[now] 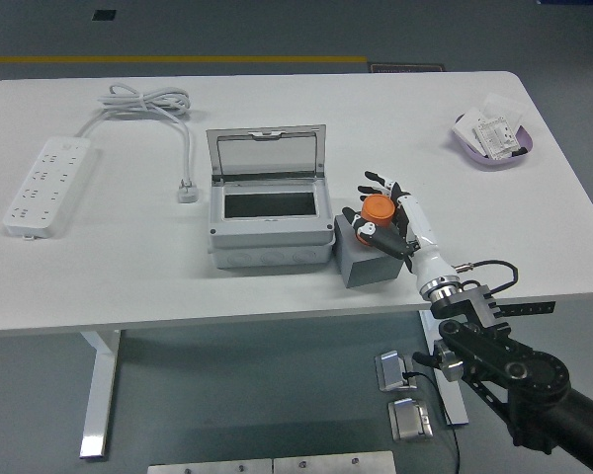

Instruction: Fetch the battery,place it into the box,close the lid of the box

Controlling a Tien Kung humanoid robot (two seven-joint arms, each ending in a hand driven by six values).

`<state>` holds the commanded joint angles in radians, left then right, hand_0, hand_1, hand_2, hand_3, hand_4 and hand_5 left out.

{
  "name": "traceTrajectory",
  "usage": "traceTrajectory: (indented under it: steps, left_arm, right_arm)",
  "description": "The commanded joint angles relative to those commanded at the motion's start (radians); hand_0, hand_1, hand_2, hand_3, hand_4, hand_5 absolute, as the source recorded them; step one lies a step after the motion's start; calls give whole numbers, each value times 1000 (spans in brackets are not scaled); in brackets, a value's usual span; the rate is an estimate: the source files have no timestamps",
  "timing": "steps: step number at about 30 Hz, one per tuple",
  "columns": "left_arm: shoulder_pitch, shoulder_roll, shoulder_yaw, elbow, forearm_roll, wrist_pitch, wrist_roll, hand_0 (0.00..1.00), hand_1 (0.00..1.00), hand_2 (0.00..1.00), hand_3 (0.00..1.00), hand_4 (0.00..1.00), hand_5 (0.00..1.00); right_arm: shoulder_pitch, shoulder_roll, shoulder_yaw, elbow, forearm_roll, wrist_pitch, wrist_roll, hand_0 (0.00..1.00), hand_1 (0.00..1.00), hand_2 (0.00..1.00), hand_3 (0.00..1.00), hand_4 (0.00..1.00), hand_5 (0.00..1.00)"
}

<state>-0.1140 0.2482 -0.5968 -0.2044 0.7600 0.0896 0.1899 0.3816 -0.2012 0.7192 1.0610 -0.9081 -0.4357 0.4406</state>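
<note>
An orange battery (379,208) stands on a grey block (368,262) to the right of the box. My right hand (383,212) reaches in from the lower right, its white and black fingers curled around the battery on top of the block. The grey box (269,242) sits mid-table with its clear lid (267,152) tilted up at the back, and its dark inside shows nothing in it. The left arm is out of sight.
A white power strip (47,185) lies at the far left, its coiled cable (146,101) running to a plug (187,191) left of the box. A purple dish (495,139) with white packets sits at the far right.
</note>
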Motion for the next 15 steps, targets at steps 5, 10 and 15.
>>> traceTrajectory:
  steps: [5,10,15]
  left_arm:
    - [-1,1,4,0,-7,1,-3,644,678,559,548,435,2]
    - [-2,1,6,1,-10,1,-4,644,679,559,548,436,2]
    - [-3,2,15,1,-21,2,-8,644,679,559,548,436,2]
  right_arm:
    - [1,0,-8,3,3,-11,-4,465,549,589,733,409,2]
    - [2,0,-16,5,2,-21,-14,376,464,500,631,223,2]
    - [4,0,-23,5,5,-24,-23,376,464,500,631,223,2]
